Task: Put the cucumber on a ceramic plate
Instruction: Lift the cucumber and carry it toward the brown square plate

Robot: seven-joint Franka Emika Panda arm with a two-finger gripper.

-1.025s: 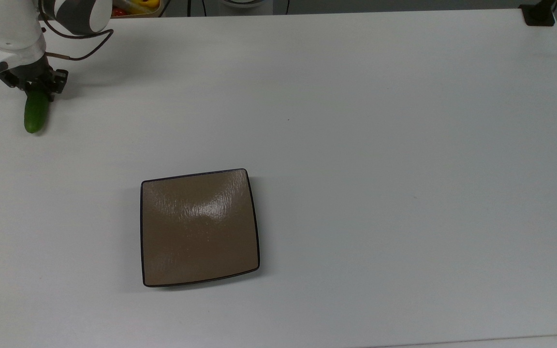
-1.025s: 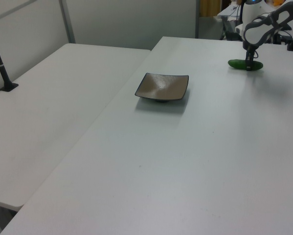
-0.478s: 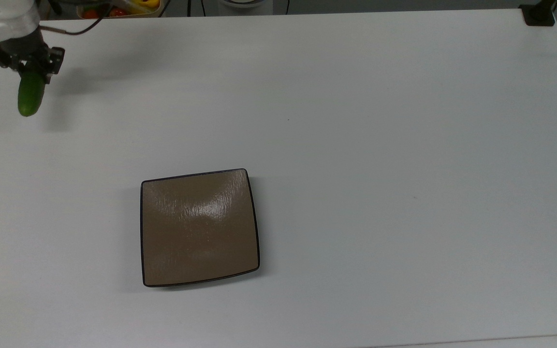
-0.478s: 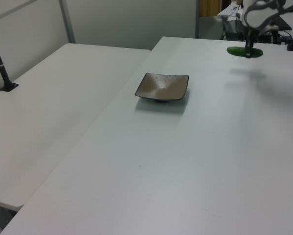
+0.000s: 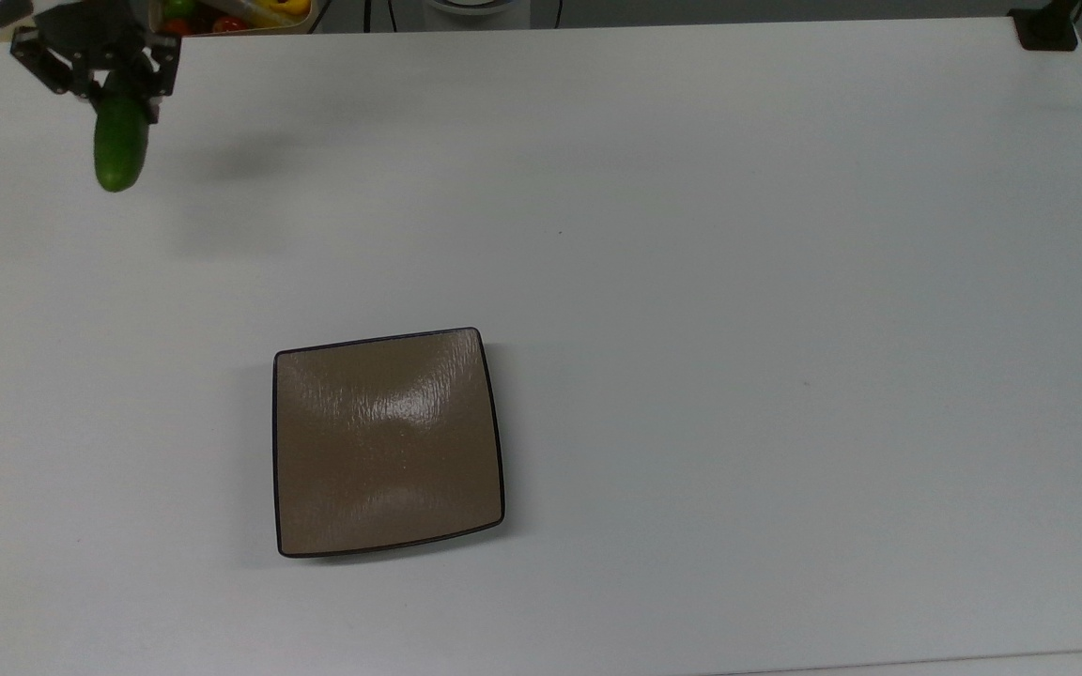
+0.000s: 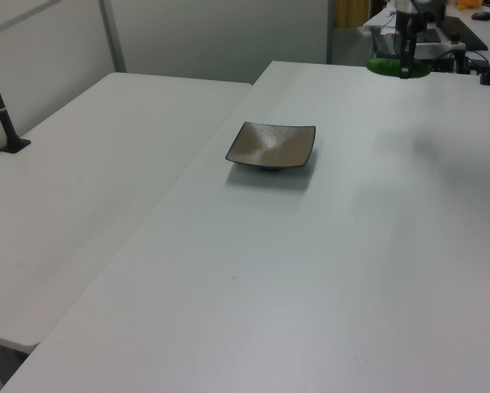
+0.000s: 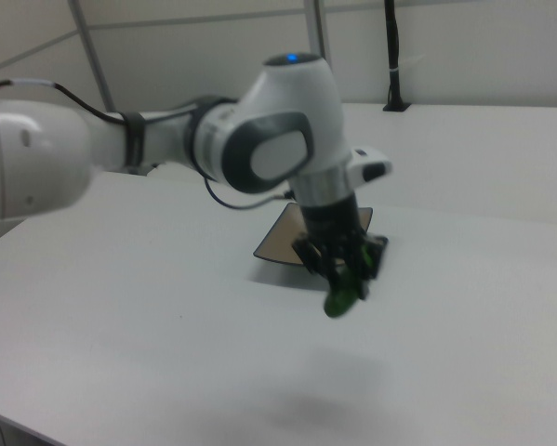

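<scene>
Gripper [image 5: 118, 89] clamped on the cucumber [image 5: 119, 150], raised above the table [image 5: 691, 235] at the top view's far left. Ceramic plate [image 5: 387, 441] bare, well apart.

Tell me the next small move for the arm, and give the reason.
Probably carry the cucumber toward the ceramic plate, down and right in the top view. The claw already grips it clear of the table, and the plate holds nothing.
</scene>
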